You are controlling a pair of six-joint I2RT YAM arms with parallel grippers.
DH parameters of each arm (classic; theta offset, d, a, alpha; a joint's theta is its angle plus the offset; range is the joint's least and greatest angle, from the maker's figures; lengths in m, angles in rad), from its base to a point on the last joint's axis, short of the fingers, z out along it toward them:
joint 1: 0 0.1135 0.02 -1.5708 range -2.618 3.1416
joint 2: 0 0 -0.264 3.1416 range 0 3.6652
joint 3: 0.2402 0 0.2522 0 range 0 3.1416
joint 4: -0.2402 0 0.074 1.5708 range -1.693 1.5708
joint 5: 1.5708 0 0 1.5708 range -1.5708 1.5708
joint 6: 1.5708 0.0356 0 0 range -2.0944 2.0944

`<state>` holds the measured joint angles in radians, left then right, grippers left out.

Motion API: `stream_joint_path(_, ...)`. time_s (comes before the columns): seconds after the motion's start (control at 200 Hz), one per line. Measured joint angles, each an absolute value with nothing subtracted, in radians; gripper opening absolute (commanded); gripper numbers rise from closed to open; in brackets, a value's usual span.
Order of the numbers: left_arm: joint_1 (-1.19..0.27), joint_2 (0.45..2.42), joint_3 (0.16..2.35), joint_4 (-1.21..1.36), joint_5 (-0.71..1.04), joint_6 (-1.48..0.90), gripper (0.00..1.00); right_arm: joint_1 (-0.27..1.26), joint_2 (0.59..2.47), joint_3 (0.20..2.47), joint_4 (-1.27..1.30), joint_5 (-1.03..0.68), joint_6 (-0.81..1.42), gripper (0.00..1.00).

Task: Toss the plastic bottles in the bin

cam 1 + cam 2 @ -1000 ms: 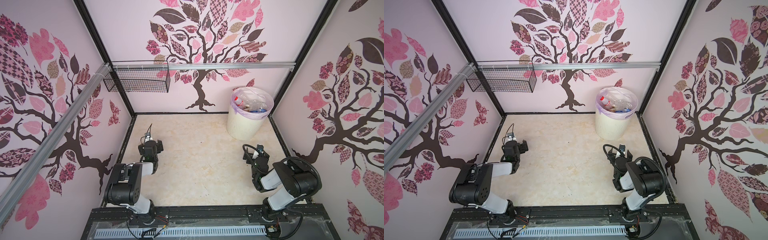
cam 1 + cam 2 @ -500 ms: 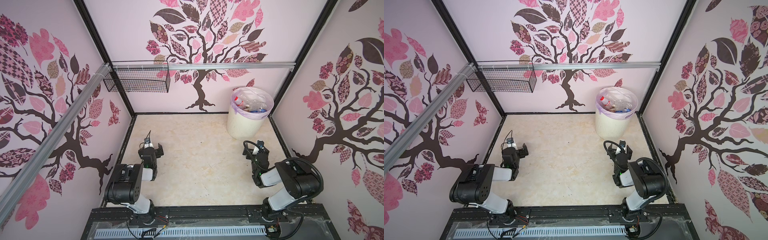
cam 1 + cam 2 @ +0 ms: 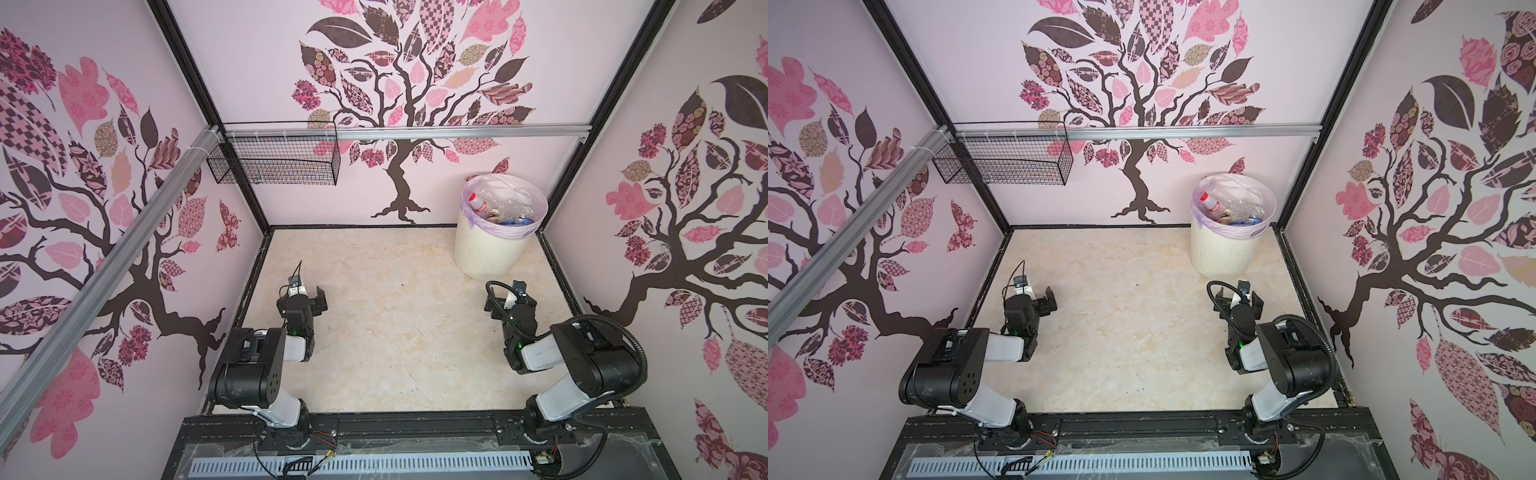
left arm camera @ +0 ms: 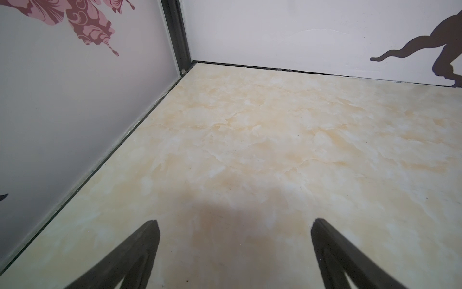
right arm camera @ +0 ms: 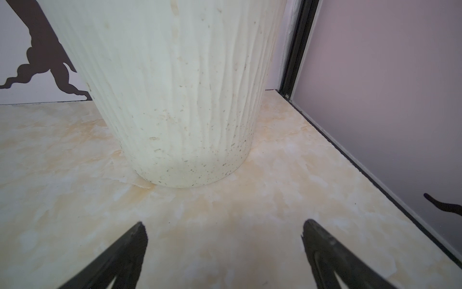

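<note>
My left pincer (image 4: 235, 226) and right pincer (image 5: 223, 226) both stand apart, gripping nothing, low over the bench (image 3: 395, 332). The plastic bottles (image 3: 500, 208) sit inside the bin (image 3: 486, 253), far-right corner, near my right pincer.

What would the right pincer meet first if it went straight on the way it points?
Most likely the bin, its ribbed lower wall dead ahead in the right wrist view, only bare table between. The right pincer is open; its tilt is unclear, so it might graze the table first.
</note>
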<state>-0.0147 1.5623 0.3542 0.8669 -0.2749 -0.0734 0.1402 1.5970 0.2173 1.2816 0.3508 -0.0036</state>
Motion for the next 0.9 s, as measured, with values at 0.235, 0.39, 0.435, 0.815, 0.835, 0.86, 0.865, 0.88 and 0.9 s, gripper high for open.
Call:
stream_joint_path(0.235, -0.015, 1.562, 0.354, 0.867, -0.275, -0.073, 0.98, 0.120, 1.597, 0.237, 1.243, 0.329, 0.005, 0.99)
stream_joint_path(0.39, -0.015, 1.562, 0.354, 0.867, -0.275, -0.073, 0.98, 0.119, 1.597, 0.237, 1.239, 0.321, 0.007, 0.99)
stream_joint_path(0.435, -0.015, 1.562, 0.354, 0.867, -0.275, -0.073, 0.98, 0.119, 1.597, 0.237, 1.238, 0.320, 0.007, 0.99)
stream_joint_path(0.815, -0.015, 1.562, 0.354, 0.867, -0.275, -0.073, 0.98, 0.118, 1.440, 0.222, 1.204, 0.290, 0.007, 0.99)
stream_joint_path(0.835, -0.015, 1.562, 0.354, 0.867, -0.274, -0.073, 0.99, 0.118, 1.444, 0.212, 1.227, 0.290, 0.007, 0.99)
stream_joint_path(0.86, -0.015, 1.562, 0.354, 0.867, -0.274, -0.073, 0.98, 0.118, 1.452, 0.197, 1.251, 0.290, 0.007, 0.99)
stream_joint_path(0.865, -0.015, 1.562, 0.354, 0.867, -0.274, -0.073, 0.98, 0.118, 1.453, 0.195, 1.254, 0.290, 0.007, 0.99)
stream_joint_path(0.88, -0.015, 1.562, 0.354, 0.867, -0.275, -0.073, 0.98, 0.118, 1.460, 0.181, 1.268, 0.289, 0.007, 0.99)
stream_joint_path(0.9, -0.015, 1.562, 0.354, 0.867, -0.274, -0.073, 0.98, 0.118, 1.467, 0.168, 1.282, 0.287, 0.007, 0.99)
